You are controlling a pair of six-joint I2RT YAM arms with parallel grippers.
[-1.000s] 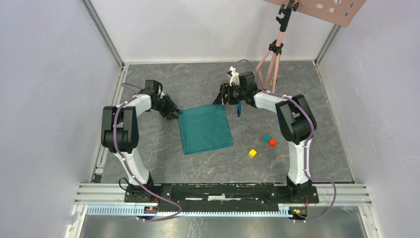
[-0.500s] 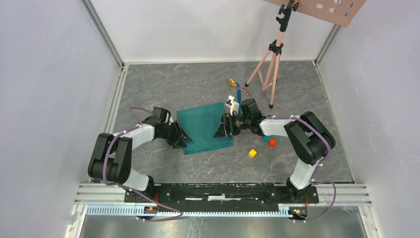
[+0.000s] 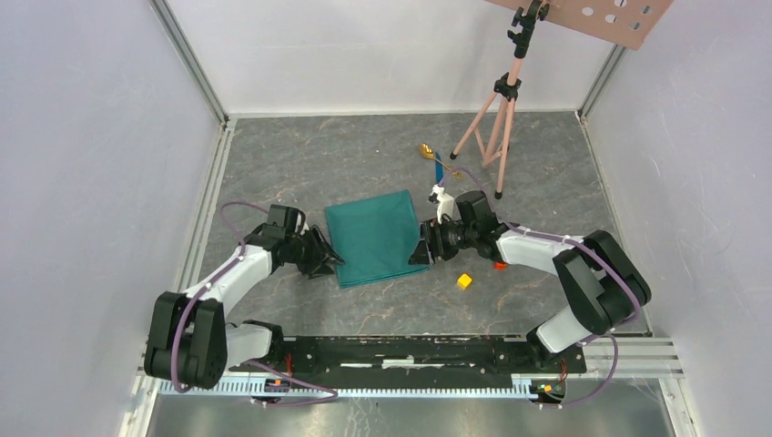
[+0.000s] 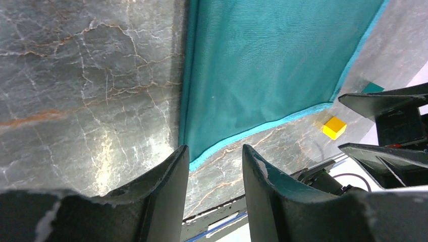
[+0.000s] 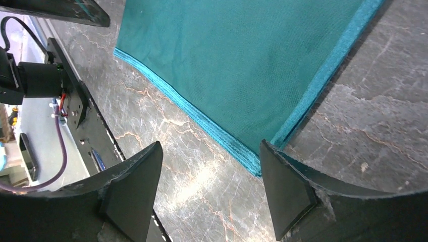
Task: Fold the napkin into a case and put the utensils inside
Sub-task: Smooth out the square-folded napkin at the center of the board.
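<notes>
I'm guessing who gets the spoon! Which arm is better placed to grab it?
Probably the right. The spoon lies past the napkin, off its far right corner, on the side of the right gripper; the left gripper sits across the cloth.

Bright, even, diffuse illumination from above in all three views. The overhead view is sharp throughout, with only faint, soft shadows beneath the arms on the table. In both wrist views the polished stone shows pale glare patches, the napkin weave is crisp with a thin dark shadow along its edge, and the near fingers are slightly soft.
</notes>
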